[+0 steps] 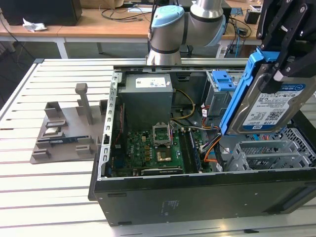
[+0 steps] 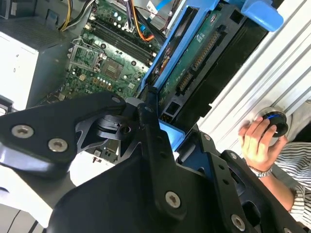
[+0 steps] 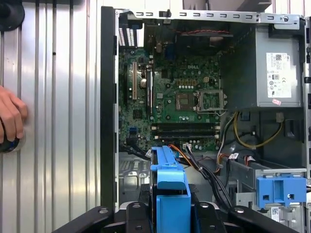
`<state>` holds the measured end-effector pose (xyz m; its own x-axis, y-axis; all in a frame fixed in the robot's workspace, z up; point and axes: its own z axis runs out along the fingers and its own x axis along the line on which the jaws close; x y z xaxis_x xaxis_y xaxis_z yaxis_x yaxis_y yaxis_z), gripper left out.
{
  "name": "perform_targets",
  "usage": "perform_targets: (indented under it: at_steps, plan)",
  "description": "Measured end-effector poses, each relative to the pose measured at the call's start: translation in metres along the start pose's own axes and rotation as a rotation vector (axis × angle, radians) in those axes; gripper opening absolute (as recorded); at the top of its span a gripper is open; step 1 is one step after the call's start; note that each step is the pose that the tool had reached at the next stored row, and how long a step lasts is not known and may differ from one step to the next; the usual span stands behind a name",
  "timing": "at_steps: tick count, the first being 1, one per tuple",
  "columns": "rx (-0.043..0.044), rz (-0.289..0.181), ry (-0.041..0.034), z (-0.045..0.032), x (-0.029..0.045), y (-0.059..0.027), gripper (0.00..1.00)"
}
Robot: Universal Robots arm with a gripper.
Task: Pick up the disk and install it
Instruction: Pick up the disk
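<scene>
While end effector (image 1: pixel 282 66) clamps disk (image 1: pixel 269 106), edges seemingly clear cage (image 1: pixel 269 154).

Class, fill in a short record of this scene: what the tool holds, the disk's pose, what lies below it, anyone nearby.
Held: tool shut on the disk
Disk pose: tilted, lifted clear, blue frame on
Below: metal drive cage in the open computer case
Nearby: a hand beside the case

silver arm (image 1: pixel 207 17) with pale blue joint caps, black gripper (image 1: pixel 286 66), silver screws (image 2: pixel 165 196)
</scene>
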<state>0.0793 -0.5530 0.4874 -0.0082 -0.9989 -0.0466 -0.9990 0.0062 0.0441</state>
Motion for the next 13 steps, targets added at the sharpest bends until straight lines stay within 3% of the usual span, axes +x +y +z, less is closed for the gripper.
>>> perform_targets:
  at_steps: [9,13]
  plan:
    - [0.0000,0.000,0.0001,0.0068,0.0014,-0.0073,0.37]
    - [0.0000,0.000,-0.0001,0.0088,0.0073,-0.0099,0.37]
